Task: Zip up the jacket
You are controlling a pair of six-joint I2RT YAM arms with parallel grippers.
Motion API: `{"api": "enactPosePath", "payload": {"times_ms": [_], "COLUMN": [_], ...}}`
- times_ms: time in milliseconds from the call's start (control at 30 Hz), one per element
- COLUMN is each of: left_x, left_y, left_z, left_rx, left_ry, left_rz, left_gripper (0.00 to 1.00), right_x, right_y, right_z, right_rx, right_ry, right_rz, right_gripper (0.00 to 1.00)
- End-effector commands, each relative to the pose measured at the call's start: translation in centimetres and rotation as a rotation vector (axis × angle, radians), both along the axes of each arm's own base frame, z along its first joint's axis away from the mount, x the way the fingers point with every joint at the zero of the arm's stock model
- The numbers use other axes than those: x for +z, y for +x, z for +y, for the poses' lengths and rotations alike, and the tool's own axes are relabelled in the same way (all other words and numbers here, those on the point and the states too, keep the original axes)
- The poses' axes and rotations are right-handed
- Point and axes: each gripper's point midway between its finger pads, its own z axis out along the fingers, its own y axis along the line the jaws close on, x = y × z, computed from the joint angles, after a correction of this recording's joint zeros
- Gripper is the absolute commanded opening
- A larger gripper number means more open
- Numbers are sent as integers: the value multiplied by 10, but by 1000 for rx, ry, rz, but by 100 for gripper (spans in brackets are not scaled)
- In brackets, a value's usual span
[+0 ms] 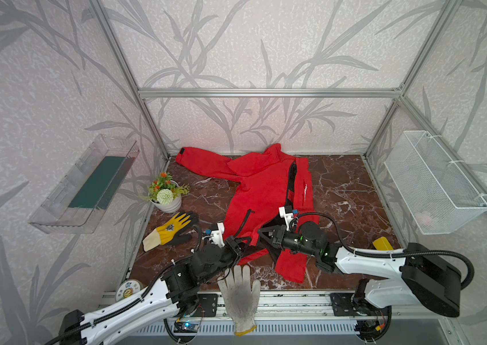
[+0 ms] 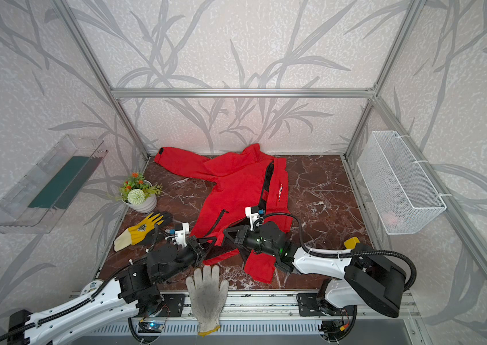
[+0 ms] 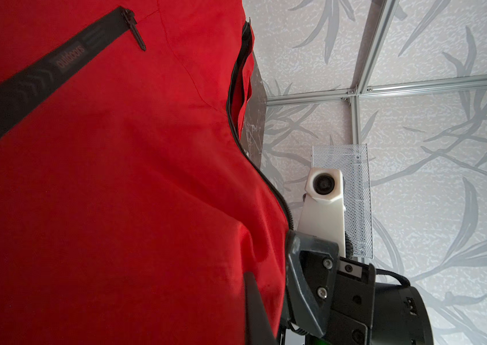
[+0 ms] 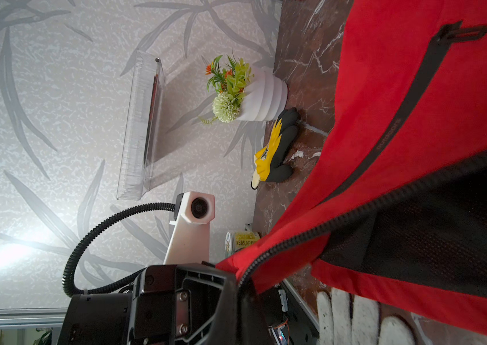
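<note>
The jacket (image 1: 263, 191) lies unzipped on the table (image 1: 343, 191), just beyond the white glove (image 1: 240, 294). Nearest the glove, our left gripper (image 1: 247, 240) pinches its hem corner. Just past it, our right gripper (image 1: 260, 232) pinches the zipper edge.

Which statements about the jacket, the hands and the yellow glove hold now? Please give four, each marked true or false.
1. The jacket is fully zipped. False: its front is open and the black lining shows.
2. The left hand and the right hand both grip the jacket's lower edge. True.
3. The yellow glove lies on the jacket. False: it lies on the table beside the pot.
4. The pot stands upright. True.
</note>
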Motion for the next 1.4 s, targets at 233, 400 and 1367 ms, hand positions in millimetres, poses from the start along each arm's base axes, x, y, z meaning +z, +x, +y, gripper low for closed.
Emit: {"api": "enactPosePath", "payload": {"times_ms": [233, 400, 1367], "left_x": [23, 23, 10], "left_y": [0, 1, 2], "left_z": [3, 6, 8], "left_rx": [0, 12, 7], "left_ry": [-42, -45, -29], "left_rz": [-33, -36, -4], "left_gripper": [0, 7, 29], "right_x": [1, -7, -17], "right_y": [0, -3, -4], "right_z": [20, 27, 38], "right_rx": [66, 101, 142], "right_ry": [38, 30, 3], "right_rz": [6, 27, 78], "right_gripper": [0, 0, 0]}}
